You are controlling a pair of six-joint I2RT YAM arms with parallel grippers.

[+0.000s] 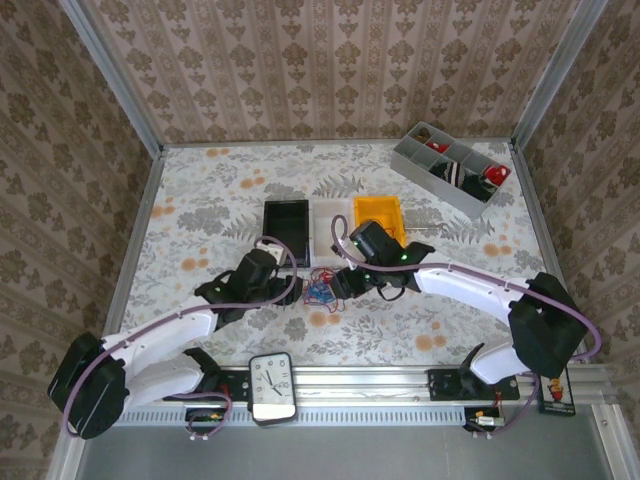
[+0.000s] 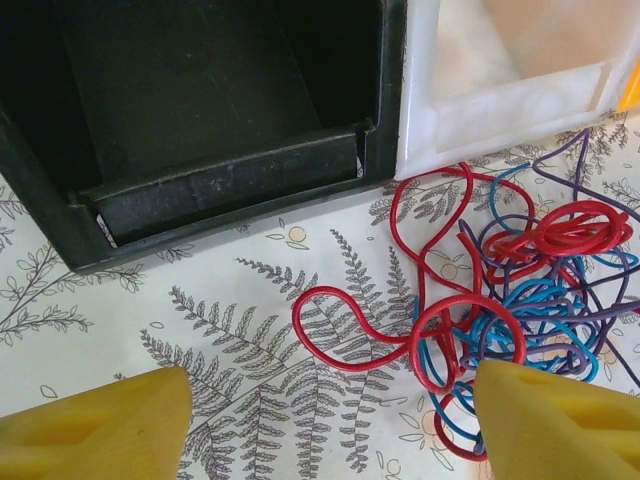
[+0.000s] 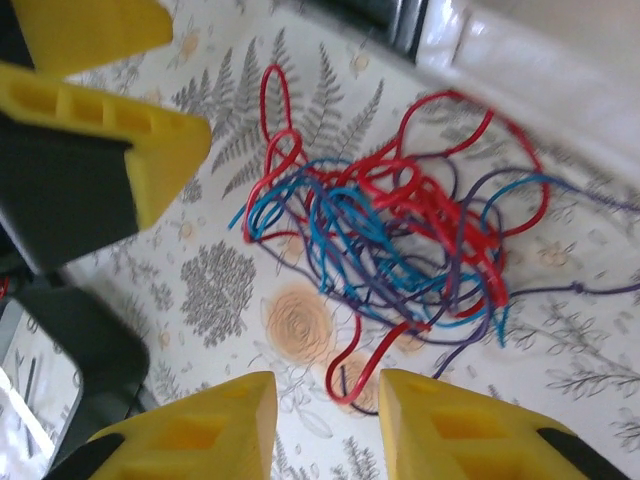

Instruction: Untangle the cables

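Note:
The cables (image 1: 320,292) lie in a fist-sized clump of red, blue and dark purple-grey wire on the floral tabletop, between my two grippers. My left gripper (image 2: 330,420) is open wide. A red loop (image 2: 350,330) lies on the cloth ahead of its gap, and the main tangle (image 2: 530,290) sits by its right finger (image 2: 555,420). My right gripper (image 3: 325,420) is only partly open, low over the table. A small red loop end (image 3: 355,375) reaches just into its gap, touching neither finger. The left gripper's yellow fingers (image 3: 160,150) stand beside the clump (image 3: 400,240).
A black bin (image 2: 200,190) and a white bin (image 2: 500,100) stand just behind the clump, with a yellow bin (image 1: 378,215) beside them. A grey divided organiser (image 1: 450,170) sits at the back right. A clock (image 1: 272,385) rests at the front rail.

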